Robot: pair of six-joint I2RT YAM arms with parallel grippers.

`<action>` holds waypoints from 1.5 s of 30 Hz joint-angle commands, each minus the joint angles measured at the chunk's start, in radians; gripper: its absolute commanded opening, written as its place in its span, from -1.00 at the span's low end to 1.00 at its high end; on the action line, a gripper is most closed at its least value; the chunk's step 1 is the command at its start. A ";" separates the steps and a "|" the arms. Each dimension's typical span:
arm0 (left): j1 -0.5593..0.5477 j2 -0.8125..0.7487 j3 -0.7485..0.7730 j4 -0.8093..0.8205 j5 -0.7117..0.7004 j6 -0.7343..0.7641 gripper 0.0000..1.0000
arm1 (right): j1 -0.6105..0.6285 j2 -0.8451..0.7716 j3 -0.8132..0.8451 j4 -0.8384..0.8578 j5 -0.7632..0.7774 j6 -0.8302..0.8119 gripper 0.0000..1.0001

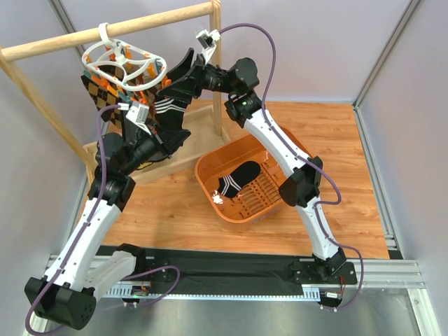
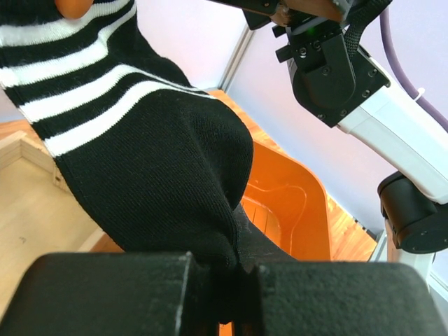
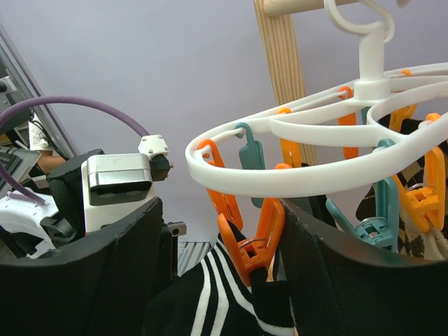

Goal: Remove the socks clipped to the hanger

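One striped sock (image 2: 140, 154) is sitting clamped tight by its toe in the left claw (image 2: 220, 280); the right claw (image 3: 220, 238) is gaping wide, the hanger (image 3: 294, 175) and its orange clip (image 3: 250, 245) dangling between its jaws.

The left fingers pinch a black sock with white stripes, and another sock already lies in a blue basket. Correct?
No: the basket is orange, not blue, as the top external view shows. The left fingers do pinch the striped sock, and another sock lies in the basket.
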 commanded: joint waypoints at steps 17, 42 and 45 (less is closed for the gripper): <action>0.006 -0.024 -0.024 0.031 -0.014 -0.007 -1.00 | 0.002 -0.037 -0.004 0.095 -0.014 0.017 0.01; 0.013 -0.012 -0.024 0.022 -0.023 0.001 -1.00 | 0.000 -0.045 -0.003 0.106 0.027 0.038 -0.74; 0.013 -0.012 -0.027 0.025 -0.022 0.001 -1.00 | 0.000 -0.052 -0.009 0.100 0.042 0.034 -0.99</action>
